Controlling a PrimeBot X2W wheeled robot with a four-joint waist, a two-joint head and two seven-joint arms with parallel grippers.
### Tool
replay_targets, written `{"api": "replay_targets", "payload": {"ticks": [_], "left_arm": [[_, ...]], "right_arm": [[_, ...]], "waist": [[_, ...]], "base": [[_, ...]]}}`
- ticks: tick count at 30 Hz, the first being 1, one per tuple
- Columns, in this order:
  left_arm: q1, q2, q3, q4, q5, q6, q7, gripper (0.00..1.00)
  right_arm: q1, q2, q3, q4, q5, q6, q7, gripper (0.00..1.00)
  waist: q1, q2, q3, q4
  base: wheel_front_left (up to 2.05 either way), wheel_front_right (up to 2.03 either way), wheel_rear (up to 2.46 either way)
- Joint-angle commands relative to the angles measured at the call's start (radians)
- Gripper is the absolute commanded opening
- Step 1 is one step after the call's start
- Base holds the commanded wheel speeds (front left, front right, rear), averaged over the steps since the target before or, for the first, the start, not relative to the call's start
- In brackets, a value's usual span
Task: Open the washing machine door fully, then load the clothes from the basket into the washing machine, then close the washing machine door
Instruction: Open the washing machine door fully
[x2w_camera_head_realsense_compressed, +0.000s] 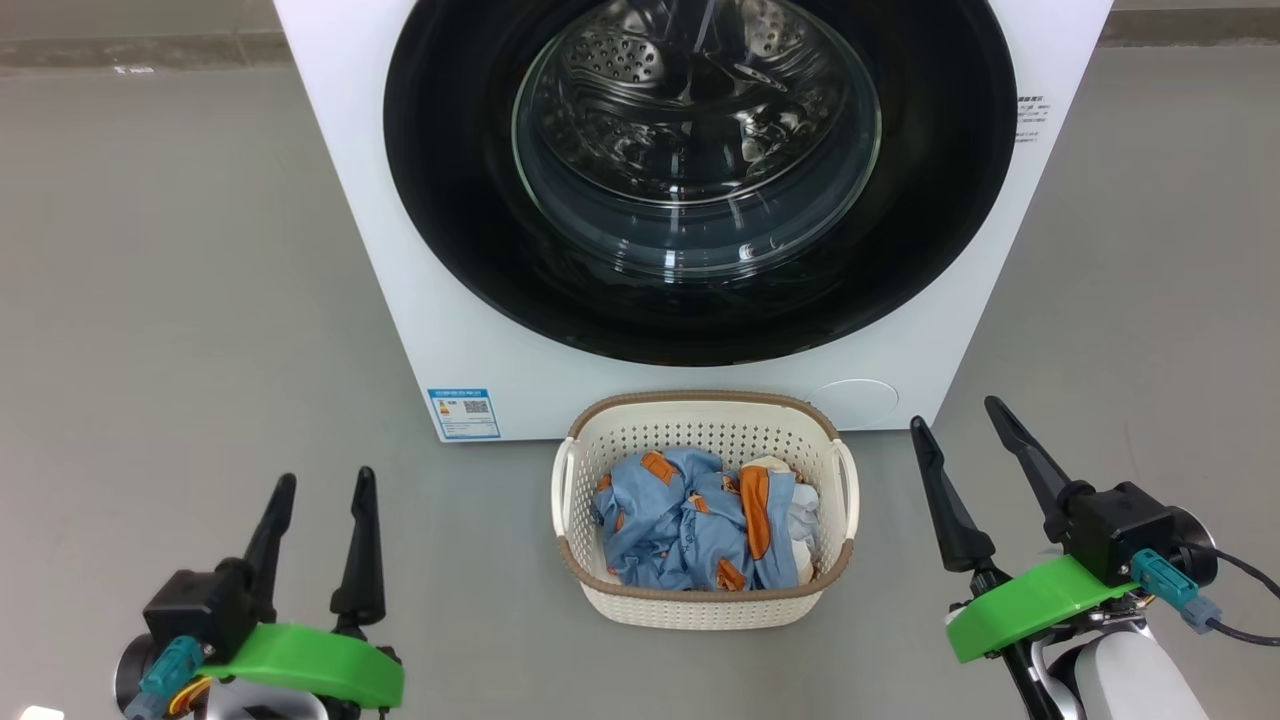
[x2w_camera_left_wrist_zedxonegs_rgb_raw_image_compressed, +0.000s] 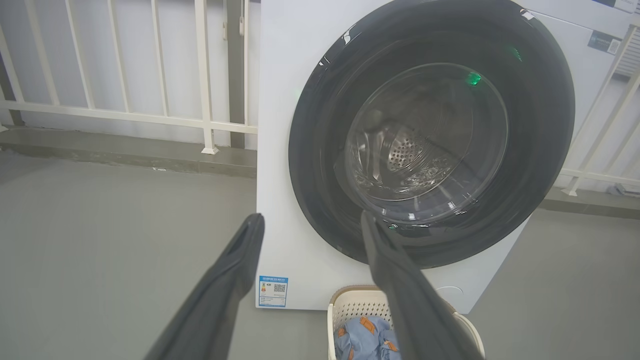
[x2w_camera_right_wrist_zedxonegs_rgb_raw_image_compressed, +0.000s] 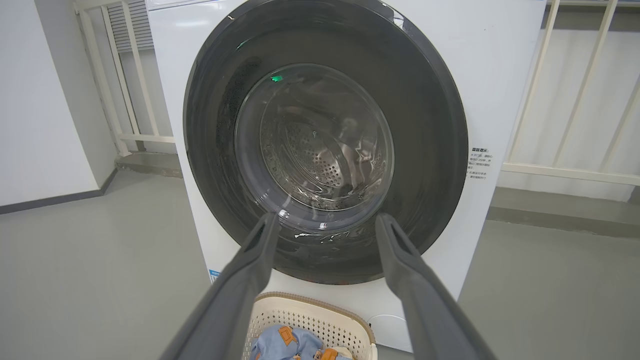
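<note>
Bright, even, soft light covers the grey floor (x2w_camera_head_realsense_compressed: 150, 300), leaving only faint shadows. The glossy washing machine door (x2w_camera_head_realsense_compressed: 450, 200) shows white glints and small green reflections. Both wrist views bow the railing (x2w_camera_left_wrist_zedxonegs_rgb_raw_image_compressed: 205, 75) towards the edges. The left tool's fingers (x2w_camera_left_wrist_zedxonegs_rgb_raw_image_compressed: 225, 290) look slightly soft.

- The washing machine (x2w_camera_head_realsense_compressed: 430, 330) stands on the grey floor (x2w_camera_head_realsense_compressed: 180, 250), the washing machine door (x2w_camera_head_realsense_compressed: 450, 200) shut.
- The basket (x2w_camera_head_realsense_compressed: 700, 606) sits just before it, holding the clothes (x2w_camera_head_realsense_compressed: 680, 525).
- The left gripper (x2w_camera_head_realsense_compressed: 327, 476) and right gripper (x2w_camera_head_realsense_compressed: 952, 411) flank the basket, fingers spread, empty.
</note>
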Motion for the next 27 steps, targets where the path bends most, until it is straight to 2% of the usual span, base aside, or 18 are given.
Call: {"api": "replay_targets", "payload": {"ticks": [1, 15, 27], "left_arm": [[-0.042, 0.015, 0.032, -0.02, 0.008, -0.003, -0.006, 1.0], [-0.049, 0.017, 0.044, -0.004, 0.033, -0.002, -0.006, 1.0], [-0.05, 0.017, 0.053, -0.009, 0.037, -0.002, -0.006, 1.0]], "right_arm": [[-0.035, 0.001, 0.02, -0.022, 0.003, 0.002, -0.012, 1.0], [-0.044, 0.002, 0.024, -0.021, 0.006, 0.002, -0.012, 1.0], [-0.049, 0.004, 0.018, -0.025, 0.01, 0.002, -0.012, 1.0]], "waist": [[0.0, 0.0, 0.0, 0.0], [0.0, 0.0, -0.002, -0.002], [0.0, 0.0, 0.011, -0.01]], "base": [[0.0, 0.0, 0.0], [0.11, 0.11, -0.23], [0.9, 0.9, -1.8]]}}
